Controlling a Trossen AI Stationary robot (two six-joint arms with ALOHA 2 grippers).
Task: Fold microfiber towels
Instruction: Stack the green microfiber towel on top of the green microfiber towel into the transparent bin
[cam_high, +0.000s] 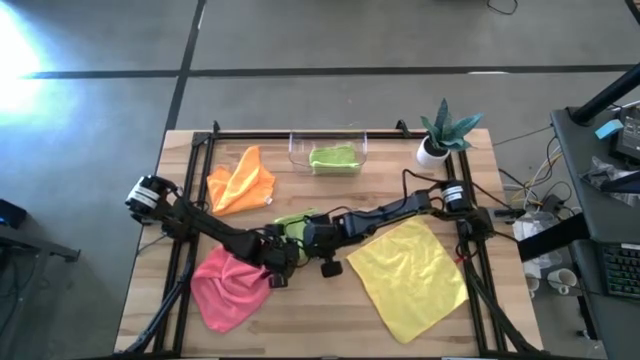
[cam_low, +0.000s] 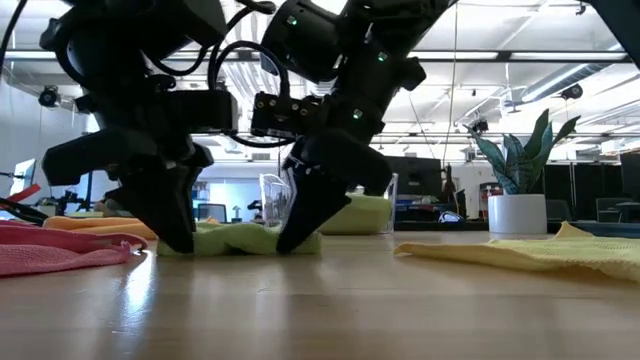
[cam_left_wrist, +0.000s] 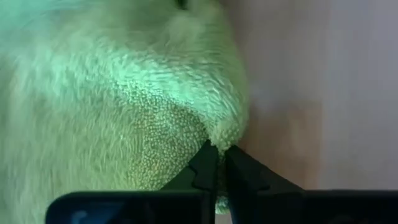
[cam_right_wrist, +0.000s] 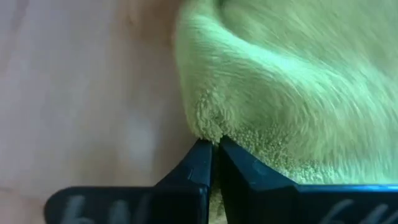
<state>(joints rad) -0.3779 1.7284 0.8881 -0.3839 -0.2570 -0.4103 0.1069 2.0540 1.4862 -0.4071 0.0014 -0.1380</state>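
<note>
A lime green towel (cam_low: 240, 238) lies bunched on the table's middle (cam_high: 292, 222). My left gripper (cam_low: 180, 240) stands at its left end and my right gripper (cam_low: 295, 235) at its right end; each is shut on the cloth. In the high view both wrists cover most of this towel. Another lime green towel (cam_high: 335, 158) sits in a clear bin (cam_high: 300, 152) at the far edge. An orange towel (cam_high: 240, 178) lies crumpled far left, a pink towel (cam_high: 230, 285) near left, and a yellow towel (cam_high: 410, 275) spread flat near right. My left gripper pinches a corner of the lime green towel (cam_left_wrist: 224, 138) between its two fingers, which slant down from above. One layer or several, I cannot tell. The rest of the cloth rests slack on the table. My right gripper pinches another corner of the same towel (cam_right_wrist: 208, 129) between its two fingers, also slanting down from above. The cloth beyond the fingers lies slack on the table.
A potted plant (cam_high: 445, 135) stands at the far right corner. Bare wood lies along the near edge between the pink and yellow towels (cam_high: 330, 320). A black frame runs along the table's sides (cam_high: 185, 270).
</note>
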